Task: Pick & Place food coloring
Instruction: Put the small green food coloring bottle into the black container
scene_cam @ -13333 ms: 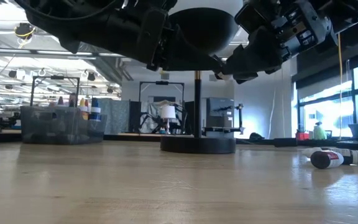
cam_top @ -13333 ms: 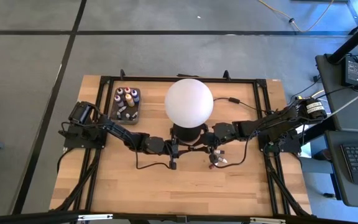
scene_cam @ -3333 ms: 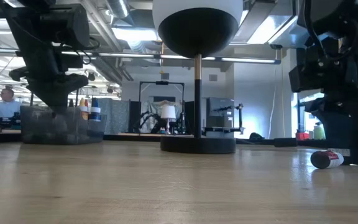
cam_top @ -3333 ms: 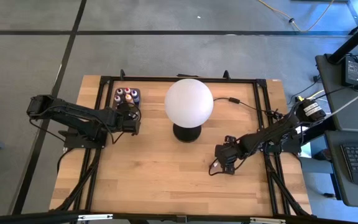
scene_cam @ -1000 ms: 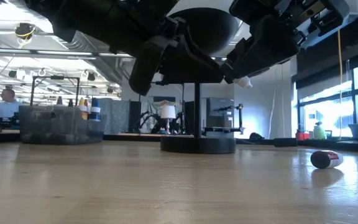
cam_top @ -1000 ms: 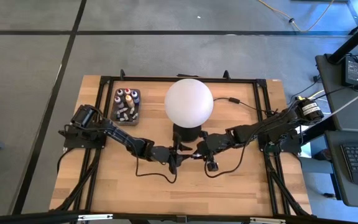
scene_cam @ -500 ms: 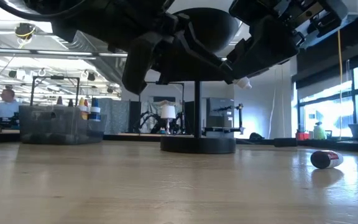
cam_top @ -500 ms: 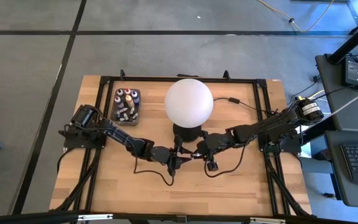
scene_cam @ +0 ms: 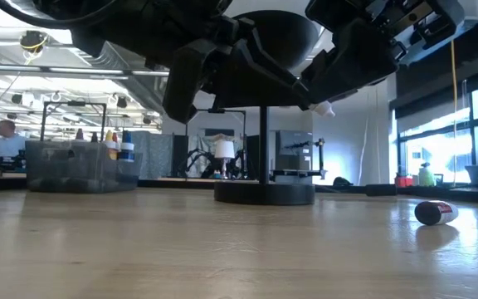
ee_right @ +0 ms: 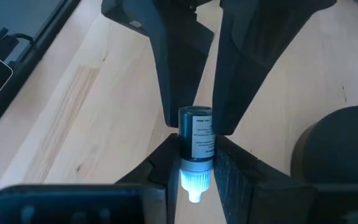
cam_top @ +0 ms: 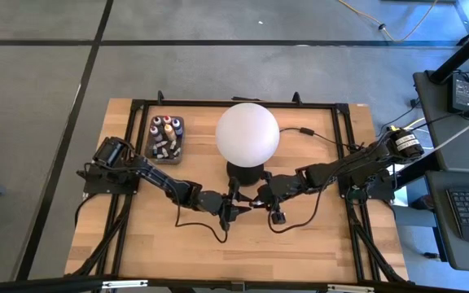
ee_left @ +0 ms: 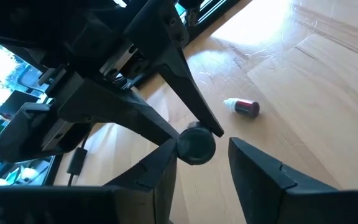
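While both arms meet in front of the globe lamp (cam_top: 247,133), I see my right gripper (ee_right: 194,163) clamped on a dark dropper bottle (ee_right: 195,138) with a white tip. My left gripper (ee_left: 199,163) brackets its far end, fingers apart. A red bottle (ee_left: 242,107) lies on the table (cam_top: 316,244) at four o'clock; the tray (cam_top: 166,137) at ten holds the rest.

Right claw (ee_right: 191,155) clamped; left claw (ee_left: 201,163) parted, tip-to-tip.
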`<action>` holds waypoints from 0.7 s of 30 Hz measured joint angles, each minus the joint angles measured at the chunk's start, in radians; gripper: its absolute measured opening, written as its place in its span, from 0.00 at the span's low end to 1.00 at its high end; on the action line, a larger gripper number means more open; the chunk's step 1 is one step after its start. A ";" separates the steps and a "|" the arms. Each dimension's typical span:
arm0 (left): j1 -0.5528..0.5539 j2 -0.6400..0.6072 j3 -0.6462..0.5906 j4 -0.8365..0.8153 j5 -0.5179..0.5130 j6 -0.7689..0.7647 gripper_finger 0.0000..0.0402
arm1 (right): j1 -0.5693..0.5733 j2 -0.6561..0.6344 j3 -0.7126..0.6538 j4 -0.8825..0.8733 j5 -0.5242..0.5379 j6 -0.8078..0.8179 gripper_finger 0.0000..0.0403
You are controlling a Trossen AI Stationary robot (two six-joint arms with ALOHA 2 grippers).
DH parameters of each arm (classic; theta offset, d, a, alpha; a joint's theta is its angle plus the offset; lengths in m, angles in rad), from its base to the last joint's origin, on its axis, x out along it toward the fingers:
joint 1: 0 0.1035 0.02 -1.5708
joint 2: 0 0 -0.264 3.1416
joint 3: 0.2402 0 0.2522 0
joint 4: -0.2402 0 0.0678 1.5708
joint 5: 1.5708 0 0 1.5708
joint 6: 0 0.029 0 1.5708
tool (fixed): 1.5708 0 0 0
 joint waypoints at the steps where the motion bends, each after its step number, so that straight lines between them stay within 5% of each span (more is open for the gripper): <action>1: 0.000 0.000 0.000 0.000 0.000 0.000 0.35 | 0.000 0.000 0.000 0.001 0.000 -0.003 0.22; 13: 0.000 0.000 0.000 0.025 0.001 0.000 0.18 | 0.000 0.001 0.000 0.007 0.000 -0.015 0.22; 21: 0.001 0.000 0.000 0.022 0.000 0.000 0.21 | 0.000 0.001 0.001 -0.002 0.001 -0.018 0.22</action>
